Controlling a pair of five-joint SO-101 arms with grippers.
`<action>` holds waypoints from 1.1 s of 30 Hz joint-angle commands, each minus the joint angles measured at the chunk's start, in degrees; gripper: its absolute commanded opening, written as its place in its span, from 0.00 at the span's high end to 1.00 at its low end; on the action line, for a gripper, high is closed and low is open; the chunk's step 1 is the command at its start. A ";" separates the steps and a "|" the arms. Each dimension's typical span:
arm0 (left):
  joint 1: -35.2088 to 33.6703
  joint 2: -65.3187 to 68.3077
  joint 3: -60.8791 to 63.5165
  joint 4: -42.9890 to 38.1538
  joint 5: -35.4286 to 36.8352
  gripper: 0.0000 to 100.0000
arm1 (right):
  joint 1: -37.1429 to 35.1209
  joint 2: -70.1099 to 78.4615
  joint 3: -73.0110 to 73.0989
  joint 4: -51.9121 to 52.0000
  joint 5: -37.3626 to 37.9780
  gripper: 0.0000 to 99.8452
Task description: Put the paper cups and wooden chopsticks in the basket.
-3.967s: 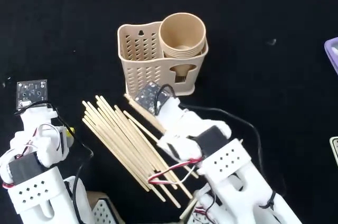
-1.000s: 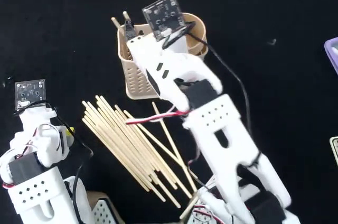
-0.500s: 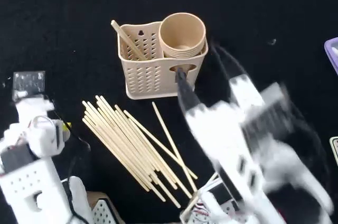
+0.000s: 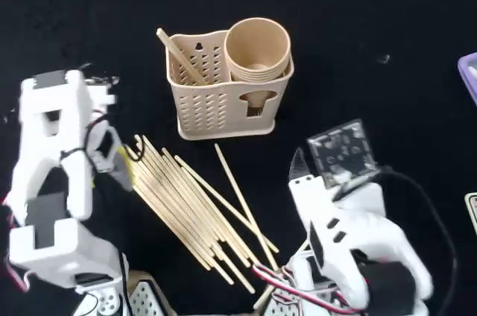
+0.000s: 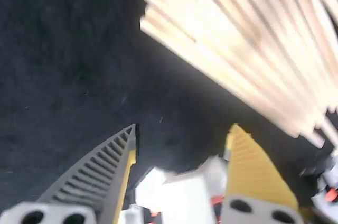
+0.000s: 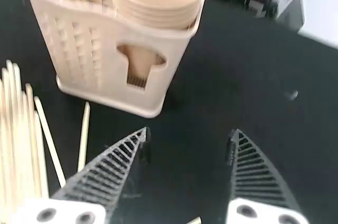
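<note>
**While much lies loose, nothing is held**

Where the high camera looks down, the basket (image 4: 223, 111) stands upright on the black table (image 4: 402, 122). The paper cups (image 4: 257, 48) are stacked in one compartment and two chopsticks lean in the other — the wooden chopsticks (image 4: 186, 204) lie fanned on the table just in front. From the left wrist, the left gripper (image 5: 183, 129) hangs beside their ends, jaws apart, gripping nothing. From the right wrist, the right gripper (image 6: 189, 133) is likewise spread and empty, facing the basket. The wooden chopsticks look light, stiff and prone to roll — a pinch near mid-length on an outlying one seems safest.
</note>
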 commanded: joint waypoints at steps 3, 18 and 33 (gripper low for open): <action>7.87 -1.32 0.84 -5.27 8.53 0.70 | 1.67 -7.16 5.14 -4.48 2.64 0.76; 11.30 -4.22 26.07 -35.34 23.65 0.70 | 1.23 -8.48 21.23 -13.89 -6.15 0.76; 10.95 -5.63 26.24 -33.23 21.19 0.87 | 1.58 -8.57 28.97 -18.64 -8.79 0.76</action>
